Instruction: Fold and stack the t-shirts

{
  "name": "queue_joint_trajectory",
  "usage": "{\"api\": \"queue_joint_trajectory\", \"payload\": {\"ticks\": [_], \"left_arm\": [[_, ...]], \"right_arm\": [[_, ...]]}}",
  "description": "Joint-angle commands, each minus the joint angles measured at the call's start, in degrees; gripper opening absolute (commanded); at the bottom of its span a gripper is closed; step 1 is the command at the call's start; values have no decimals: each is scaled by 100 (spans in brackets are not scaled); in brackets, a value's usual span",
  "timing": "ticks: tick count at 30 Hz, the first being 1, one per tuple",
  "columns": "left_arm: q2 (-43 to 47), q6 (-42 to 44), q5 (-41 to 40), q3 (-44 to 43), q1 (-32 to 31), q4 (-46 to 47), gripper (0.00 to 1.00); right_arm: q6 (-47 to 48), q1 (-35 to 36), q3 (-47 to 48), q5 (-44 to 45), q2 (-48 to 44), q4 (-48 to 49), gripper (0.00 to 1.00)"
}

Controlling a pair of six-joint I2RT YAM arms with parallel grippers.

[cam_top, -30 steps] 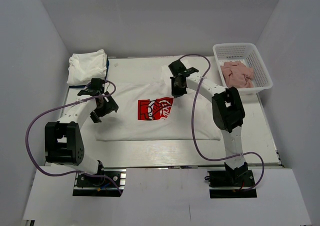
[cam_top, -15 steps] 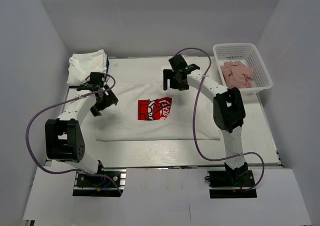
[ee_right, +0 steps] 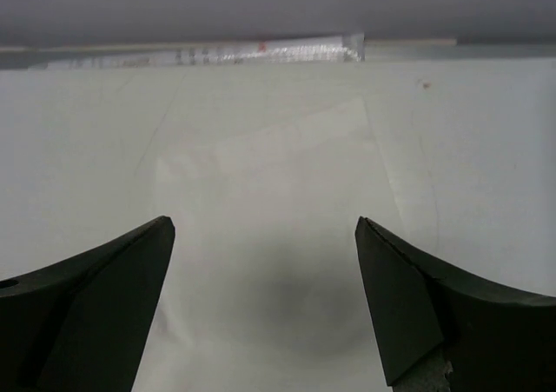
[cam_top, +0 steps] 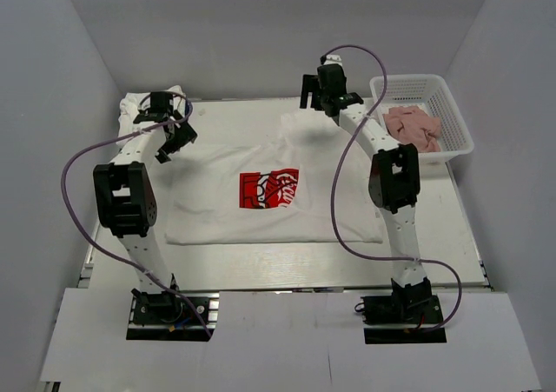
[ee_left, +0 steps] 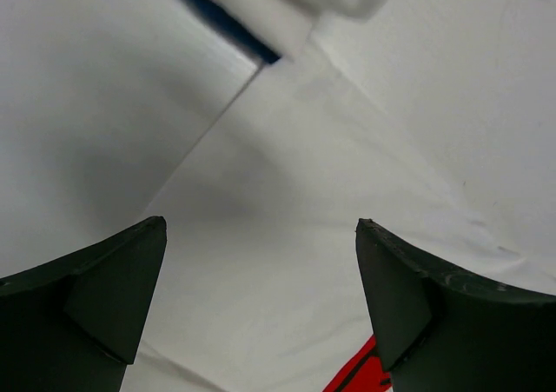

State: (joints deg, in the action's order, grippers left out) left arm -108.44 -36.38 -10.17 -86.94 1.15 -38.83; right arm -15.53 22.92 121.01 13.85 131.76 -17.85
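Top view: the big white t-shirt point(cam_top: 261, 214) lies spread across the middle of the table point(cam_top: 261, 262), red chest print point(cam_top: 269, 189) facing up, dead centre of the dial. No fold in it yet, as far as I can tell. One flap of cloth juts out toward 12 o'clock.

Up at 10 o'clock sits the folded bundle point(cam_top: 143, 112), a white heap on something blue point(ee_left: 217, 18) that peeks out beneath it. That looks like the stack this shirt is bound for.

The left gripper point(cam_top: 174, 137) hovers between the bundle and the shirt's 10 o'clock corner, jaws spread wide with nothing between them. Its wrist camera shows flat white cloth below, the bundle's white and blue edge at the top and a sliver of red at the bottom edge.

The right gripper point(cam_top: 320, 101) is up at 12 to 1 o'clock over the far edge of the table, jaws also parted and empty. Its own camera looks down on that jutting flap point(ee_right: 269, 218), lying smooth.

Over at 2 o'clock, well apart from the action, a white basket point(cam_top: 408, 80) holds pink cloths point(cam_top: 413, 127).

My read: this is the start of folding the printed shirt, with both arms lining up on its far side. Next, each gripper needs to drop onto its own far edge or corner, pinch the cloth cleanly and carry it over evenly. Uneven lifting would likely skew the fold.
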Motion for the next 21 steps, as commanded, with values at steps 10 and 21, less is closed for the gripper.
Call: {"api": "queue_joint_trajectory", "payload": {"ticks": [10,21], "left_arm": [[-1503,333,-353,-1606,35,-37,100],[-2014,333,-521,-1844,35,-46,100]], "right_arm": [[543,-568,1328,-258,1755,1372,90],[683,-657,1671,-1024,2345,863,90]]}}
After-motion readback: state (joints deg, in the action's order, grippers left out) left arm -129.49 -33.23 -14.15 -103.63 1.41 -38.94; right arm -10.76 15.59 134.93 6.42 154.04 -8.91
